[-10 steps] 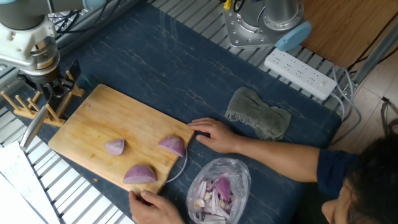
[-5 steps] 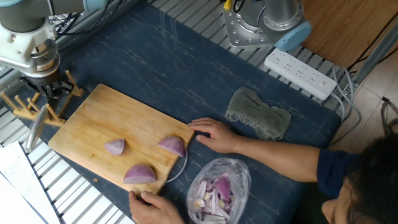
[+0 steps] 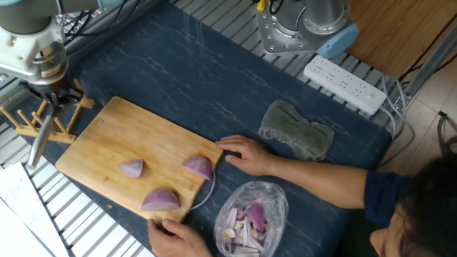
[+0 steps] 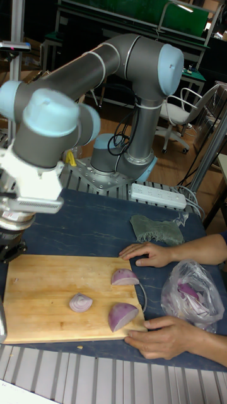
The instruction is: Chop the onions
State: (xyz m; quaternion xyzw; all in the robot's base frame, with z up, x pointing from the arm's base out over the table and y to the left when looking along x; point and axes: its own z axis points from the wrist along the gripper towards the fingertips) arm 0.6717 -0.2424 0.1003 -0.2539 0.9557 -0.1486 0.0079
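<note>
Here, my gripper (image 3: 51,98) clamped on a knife (image 3: 40,139), fingers hard to make out, blade tip cut off in tall view, three onions (image 3: 131,168) rightward on the board (image 3: 107,139).

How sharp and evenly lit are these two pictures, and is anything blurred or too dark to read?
Fixed view: even, soft light, faint shadows; the three purple red onion wedges on the pale wooden cutting board are crisp. The person's dark hair at the lower right is soft. Tall fixed view: the grey arm looms large and soft near the lens, the background is dim, and the gripper is cropped at the left edge.
</note>
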